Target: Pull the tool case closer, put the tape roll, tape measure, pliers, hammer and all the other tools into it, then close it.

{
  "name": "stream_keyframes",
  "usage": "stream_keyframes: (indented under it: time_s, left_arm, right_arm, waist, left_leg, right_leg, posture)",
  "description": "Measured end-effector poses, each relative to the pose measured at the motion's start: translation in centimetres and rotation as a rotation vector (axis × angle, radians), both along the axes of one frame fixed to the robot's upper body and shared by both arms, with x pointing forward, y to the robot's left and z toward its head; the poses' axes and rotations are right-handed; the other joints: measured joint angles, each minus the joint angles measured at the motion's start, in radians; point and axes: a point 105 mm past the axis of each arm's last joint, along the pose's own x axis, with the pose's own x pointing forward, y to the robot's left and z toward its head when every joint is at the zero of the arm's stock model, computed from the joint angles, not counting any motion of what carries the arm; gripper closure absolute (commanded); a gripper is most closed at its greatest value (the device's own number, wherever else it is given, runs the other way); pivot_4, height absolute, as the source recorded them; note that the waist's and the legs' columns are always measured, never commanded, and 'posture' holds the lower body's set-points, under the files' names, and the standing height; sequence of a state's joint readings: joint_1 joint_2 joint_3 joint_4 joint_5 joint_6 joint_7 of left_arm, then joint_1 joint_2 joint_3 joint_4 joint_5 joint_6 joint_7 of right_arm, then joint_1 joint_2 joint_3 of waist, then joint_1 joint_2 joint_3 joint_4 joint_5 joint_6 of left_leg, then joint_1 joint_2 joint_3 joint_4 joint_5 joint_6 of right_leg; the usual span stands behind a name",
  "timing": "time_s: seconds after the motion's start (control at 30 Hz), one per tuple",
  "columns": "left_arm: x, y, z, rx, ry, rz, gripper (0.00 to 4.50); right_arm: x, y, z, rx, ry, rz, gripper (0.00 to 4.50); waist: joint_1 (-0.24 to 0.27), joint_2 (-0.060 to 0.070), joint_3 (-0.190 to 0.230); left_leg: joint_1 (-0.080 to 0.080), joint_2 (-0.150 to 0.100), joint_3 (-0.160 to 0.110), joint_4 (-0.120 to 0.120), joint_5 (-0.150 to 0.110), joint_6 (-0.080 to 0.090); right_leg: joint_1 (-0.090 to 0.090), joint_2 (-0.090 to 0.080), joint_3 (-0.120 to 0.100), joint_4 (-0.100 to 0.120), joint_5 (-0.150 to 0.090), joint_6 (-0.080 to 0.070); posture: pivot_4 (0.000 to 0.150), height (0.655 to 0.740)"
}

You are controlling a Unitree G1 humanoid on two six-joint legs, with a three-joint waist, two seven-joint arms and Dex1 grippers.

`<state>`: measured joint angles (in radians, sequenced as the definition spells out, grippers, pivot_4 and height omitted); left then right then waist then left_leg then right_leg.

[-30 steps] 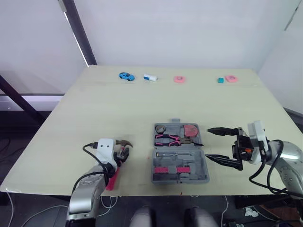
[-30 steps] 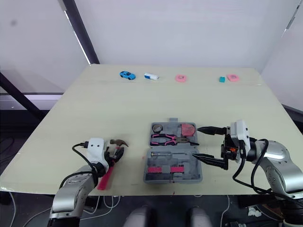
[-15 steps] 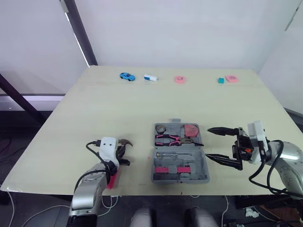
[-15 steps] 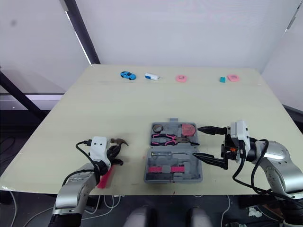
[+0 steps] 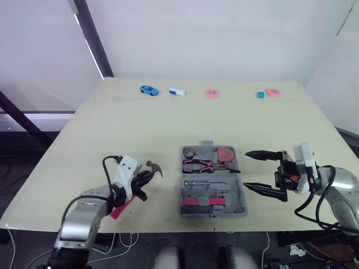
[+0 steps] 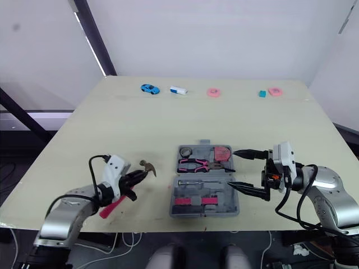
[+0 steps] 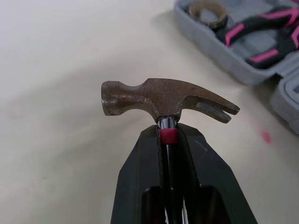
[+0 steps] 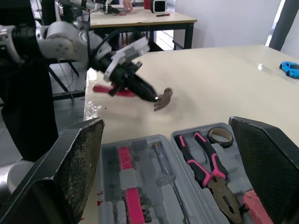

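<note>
You are raising the hammer (image 5: 153, 167) off the bench (image 5: 168, 123): a second ago it was lying flat under your left gripper (image 5: 145, 178), and now its head is swinging toward the tool case (image 5: 183, 208). The left jaws are clamping tight on the neck just below the head. Your right gripper (image 5: 247, 169) is waiting just beside the case, jaws spread wide and holding nothing. The case is lying open with the pliers (image 5: 205, 165) and tape roll (image 5: 189, 151) seated, so the hammer is likely going in next.
</note>
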<state>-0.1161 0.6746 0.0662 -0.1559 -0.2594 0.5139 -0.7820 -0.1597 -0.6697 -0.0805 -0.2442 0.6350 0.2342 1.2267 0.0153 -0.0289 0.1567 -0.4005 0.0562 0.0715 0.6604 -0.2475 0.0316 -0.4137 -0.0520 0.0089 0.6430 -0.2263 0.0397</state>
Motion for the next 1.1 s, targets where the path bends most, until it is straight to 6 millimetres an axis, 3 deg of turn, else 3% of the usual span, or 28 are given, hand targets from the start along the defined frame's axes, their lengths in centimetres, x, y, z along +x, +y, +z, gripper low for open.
stream_keyframes:
  time_s: [0.13, 0.23, 0.5, 0.57, 0.87, 1.1]
  left_arm:
    - [0.8, -2.2, 2.6, 0.041, -0.033, -0.203, 4.46]
    - [0.9, -4.0, 3.2, 0.048, -0.022, -0.321, 4.46]
    - [1.1, -12.1, 4.6, 0.081, 0.004, -0.715, 4.46]
    - [0.6, -14.2, 4.5, 0.084, 0.016, -0.8, 4.46]
    - [-0.6, -19.3, 3.1, 0.124, 0.134, -0.926, 4.46]
    - [-0.1, -20.6, 1.3, 0.232, 0.169, -0.903, 4.46]
  right_arm:
    - [0.2, -0.1, -0.1, 0.0, 0.001, 0.004, 0.0]
    - [0.2, -0.2, -0.2, -0.001, 0.003, -0.003, 0.0]
    - [-0.3, -1.8, -1.2, -0.018, 0.017, -0.076, 0.0]
    - [-0.4, -2.3, -1.3, -0.018, 0.015, -0.107, 0.0]
    - [-1.1, -3.5, -1.6, -0.034, 0.01, -0.167, 0.0]
    - [-1.4, -3.9, -2.1, -0.046, 0.013, -0.187, 0.0]
  waist:
    - [0.0, 0.0, 0.0]
    - [-0.002, 0.0, 0.0]
    - [-0.001, 0.0, 0.0]
    - [-0.006, 0.0, 0.0]
    - [0.0, 0.001, 0.0]
    - [-0.005, 0.001, 0.001]
  left_leg:
    - [-0.001, -0.001, 0.001, 0.0, 0.0, 0.0]
    - [-0.001, -0.002, 0.001, 0.0, -0.001, 0.001]
    - [-0.008, -0.002, 0.0, 0.006, -0.001, 0.001]
    - [-0.011, -0.002, -0.001, 0.009, -0.001, 0.001]
    - [-0.015, -0.004, -0.004, 0.011, -0.001, 0.002]
    - [-0.014, -0.003, -0.007, 0.011, 0.0, 0.002]
  right_leg:
    - [0.0, -0.001, 0.0, -0.001, 0.0, 0.0]
    - [0.0, 0.0, 0.0, -0.001, 0.0, 0.001]
    - [-0.001, 0.004, -0.003, -0.001, 0.0, 0.001]
    - [-0.003, 0.004, -0.003, 0.0, 0.001, 0.003]
    - [-0.004, 0.007, 0.001, 0.0, 0.001, 0.004]
    - [-0.004, 0.011, 0.004, 0.001, 0.001, 0.004]
  posture:
    - [0.15, 0.7395]
    - [0.15, 0.7395]
    - [0.15, 0.7395]
    - [0.15, 0.7395]
    - [0.15, 0.7395]
    - [0.15, 0.7395]
